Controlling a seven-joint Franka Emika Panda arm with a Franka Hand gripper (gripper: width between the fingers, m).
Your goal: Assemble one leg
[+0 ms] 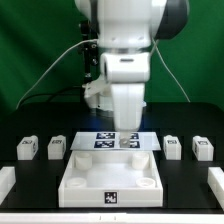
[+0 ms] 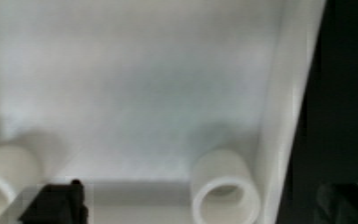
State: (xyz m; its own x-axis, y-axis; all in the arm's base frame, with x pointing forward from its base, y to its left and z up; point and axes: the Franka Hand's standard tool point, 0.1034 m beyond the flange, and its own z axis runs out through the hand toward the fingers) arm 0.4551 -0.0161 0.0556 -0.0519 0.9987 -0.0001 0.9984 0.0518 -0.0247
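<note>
Hanging low near the far rim of the square white tray [image 1: 80,192], your tool [image 1: 125,132] is released: the wrist view shows its dark fingertips [image 2: 51,203] wide apart, with only the tray's floor and an upturned socket [image 2: 222,185] between them. Each leg [image 1: 172,146] lies loose on the counter [image 1: 40,170], two toward either side edge, well apart from the tool. Sockets face up to receive them, but I judge pushing the tray toward the front comes next.
</note>
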